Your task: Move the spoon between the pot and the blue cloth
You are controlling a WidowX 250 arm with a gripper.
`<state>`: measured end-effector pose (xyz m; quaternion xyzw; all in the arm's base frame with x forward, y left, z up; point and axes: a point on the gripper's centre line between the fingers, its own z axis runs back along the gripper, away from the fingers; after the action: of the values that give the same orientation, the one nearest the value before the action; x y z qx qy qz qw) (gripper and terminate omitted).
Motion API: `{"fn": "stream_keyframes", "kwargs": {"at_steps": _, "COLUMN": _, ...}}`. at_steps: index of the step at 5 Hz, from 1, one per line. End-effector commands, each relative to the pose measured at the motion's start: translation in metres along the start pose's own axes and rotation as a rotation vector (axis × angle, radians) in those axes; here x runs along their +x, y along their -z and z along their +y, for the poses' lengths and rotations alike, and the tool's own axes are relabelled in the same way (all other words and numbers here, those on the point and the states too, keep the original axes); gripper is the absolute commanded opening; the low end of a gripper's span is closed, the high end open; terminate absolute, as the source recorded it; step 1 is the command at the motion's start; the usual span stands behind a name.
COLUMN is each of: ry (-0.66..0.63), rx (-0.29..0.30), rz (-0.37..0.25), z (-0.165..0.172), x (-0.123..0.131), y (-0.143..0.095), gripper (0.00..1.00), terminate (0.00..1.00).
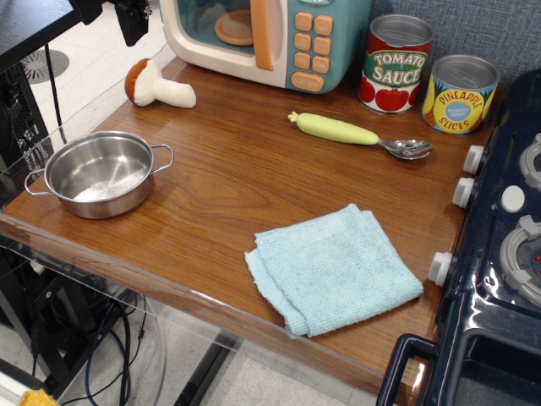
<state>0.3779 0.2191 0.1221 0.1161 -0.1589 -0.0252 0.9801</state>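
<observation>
Pale yellow-green spoon [359,135], shiny steel pot [100,173], light blue cloth [333,266]

From my remote view I can read lettering on only two things, both standing at the back of the table [220,182]. The red and green can [397,63] carries "TOMATO SAUCE" in white letters across its dark green band, with tomatoes pictured beneath the words. Just beside it, nearer the stove edge, the yellow and blue can [459,93] reads "PINEAPPLE" in red letters arching over a blue circle, and "SLICES" below it. There is small print inside that blue circle, but I cannot make it out. The buttons on the toy microwave [311,42] show no markings I can read.
</observation>
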Motion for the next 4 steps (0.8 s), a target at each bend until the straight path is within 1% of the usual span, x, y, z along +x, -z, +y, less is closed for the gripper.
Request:
{"fn": "stream_keyframes", "kwargs": {"at_steps": 1, "ry": 0.000, "rx": 0.000, "rz": 0.000, "z": 0.000, "x": 0.000, "y": 0.000, "gripper": 1.00, "terminate": 0.00}}
{"fn": "stream_keyframes", "kwargs": {"at_steps": 2, "ry": 0.092, "rx": -0.007, "rz": -0.053, "z": -0.017, "x": 0.013, "y": -0.010, "gripper": 1.00, "terminate": 0.00}}
{"fn": "stream_keyframes", "kwargs": {"at_steps": 3, "ry": 0.246, "rx": -0.039, "rz": -0.056, "z": -0.035, "x": 0.022, "y": -0.015, "gripper": 1.00, "terminate": 0.00}}
{"fn": "stream_keyframes", "kwargs": {"at_steps": 4, "ry": 0.477, "rx": -0.128, "rz": -0.072, "z": -0.058, "x": 0.026, "y": -0.019, "gripper": 1.00, "terminate": 0.00}}
